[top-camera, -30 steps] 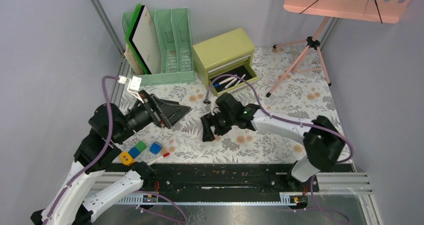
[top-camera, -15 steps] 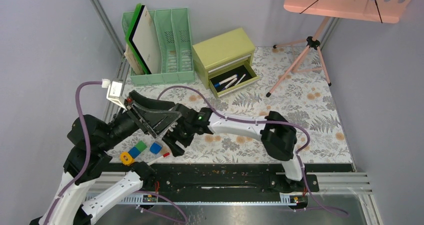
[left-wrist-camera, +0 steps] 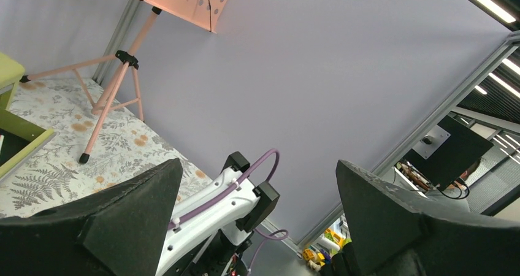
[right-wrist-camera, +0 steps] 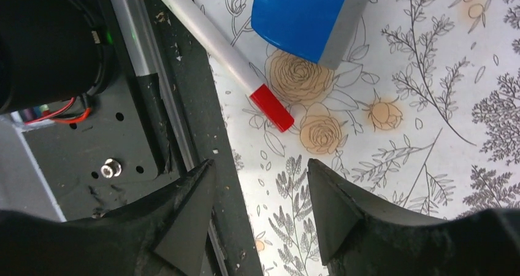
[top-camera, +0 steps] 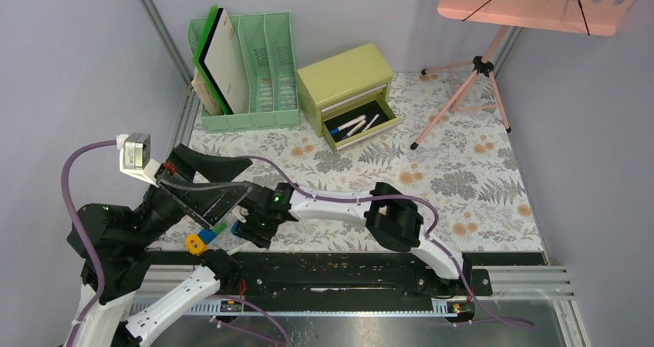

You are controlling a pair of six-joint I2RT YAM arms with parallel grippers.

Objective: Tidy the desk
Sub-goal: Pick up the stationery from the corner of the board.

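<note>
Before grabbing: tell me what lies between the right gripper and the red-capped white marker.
Only bare fern-and-flower-printed desk separates the right gripper from the red-capped white marker, seen in the right wrist view.

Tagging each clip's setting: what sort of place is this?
Probably a lab test cell staged as an office: plain grey walls on metal framing, a floral desk with a file rack and drawer chest.
</note>
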